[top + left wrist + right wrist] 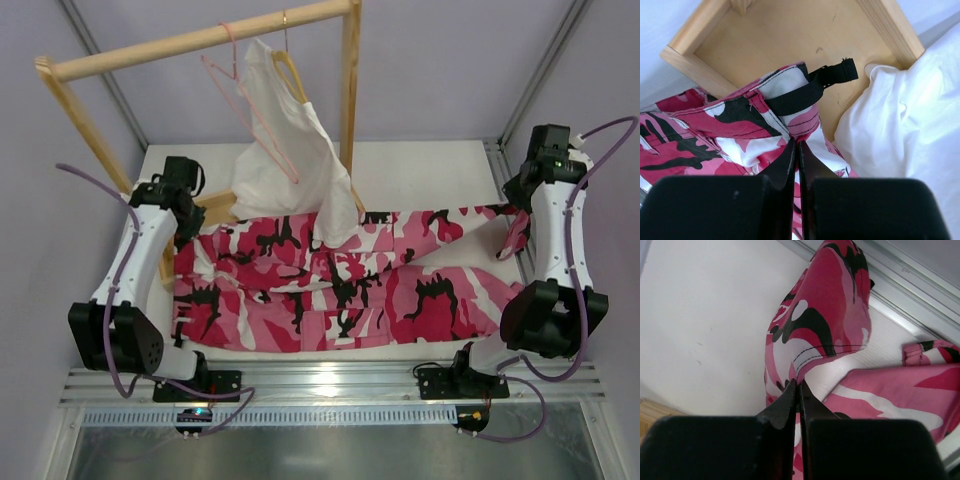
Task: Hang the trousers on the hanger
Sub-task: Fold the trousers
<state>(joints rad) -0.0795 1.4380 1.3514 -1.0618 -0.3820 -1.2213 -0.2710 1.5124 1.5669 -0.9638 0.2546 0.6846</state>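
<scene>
The camouflage trousers lie spread across the white table, waist at the left, leg ends at the right. My left gripper is shut on the waistband, next to a black strap. My right gripper is shut on a leg hem and holds it lifted off the table. The thin pink wire hanger hangs from the wooden rail at the back, in front of the white garment.
A white garment on a tan wooden hanger hangs from the same rack and drapes onto the trousers. The rack's wooden base lies under the waistband. A metal rail runs along the near table edge.
</scene>
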